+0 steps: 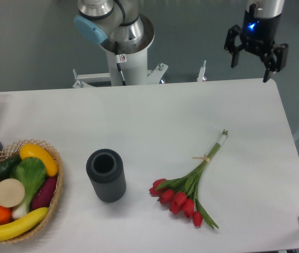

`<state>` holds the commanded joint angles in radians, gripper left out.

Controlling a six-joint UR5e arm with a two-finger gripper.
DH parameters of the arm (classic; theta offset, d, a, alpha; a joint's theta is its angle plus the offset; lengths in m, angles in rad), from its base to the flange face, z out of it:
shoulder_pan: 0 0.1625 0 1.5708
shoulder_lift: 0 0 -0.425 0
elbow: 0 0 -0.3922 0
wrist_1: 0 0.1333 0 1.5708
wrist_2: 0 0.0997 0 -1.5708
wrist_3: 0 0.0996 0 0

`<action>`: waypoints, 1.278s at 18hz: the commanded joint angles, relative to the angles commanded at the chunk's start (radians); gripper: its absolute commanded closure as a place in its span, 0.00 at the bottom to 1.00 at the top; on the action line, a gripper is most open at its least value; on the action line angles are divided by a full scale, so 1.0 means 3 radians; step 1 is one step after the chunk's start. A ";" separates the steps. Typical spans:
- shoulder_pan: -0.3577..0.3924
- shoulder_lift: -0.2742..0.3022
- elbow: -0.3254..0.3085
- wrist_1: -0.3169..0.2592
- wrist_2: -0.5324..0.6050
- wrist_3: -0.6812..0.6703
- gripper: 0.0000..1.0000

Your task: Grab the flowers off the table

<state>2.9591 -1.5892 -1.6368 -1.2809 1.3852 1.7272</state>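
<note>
We see the gripper [250,71] hanging at the far right edge of the table [139,121], fingers apart, holding nothing. The flowers [189,187] lie near-right on the table, blooms toward us, right of a dark cylinder [106,175].

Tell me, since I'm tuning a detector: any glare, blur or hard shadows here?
Camera view: even, soft light; flowers and cylinder sharp, with only faint shadows on the table; no glare; end effector dark but legible, lit by a small blue light.
</note>
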 joint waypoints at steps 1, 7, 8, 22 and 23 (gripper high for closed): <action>-0.0010 0.0005 -0.0010 0.0020 0.0005 0.0005 0.00; -0.0031 -0.0010 -0.0026 0.0026 -0.0010 -0.0087 0.00; -0.0031 -0.0025 -0.0026 0.0026 -0.0041 -0.0127 0.00; -0.0536 -0.0362 -0.0358 0.0660 -0.0250 -0.1258 0.00; -0.0562 -0.0409 -0.0358 0.0665 -0.0250 -0.1288 0.00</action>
<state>2.7904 -1.7118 -1.7441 -1.0815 1.3100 1.3408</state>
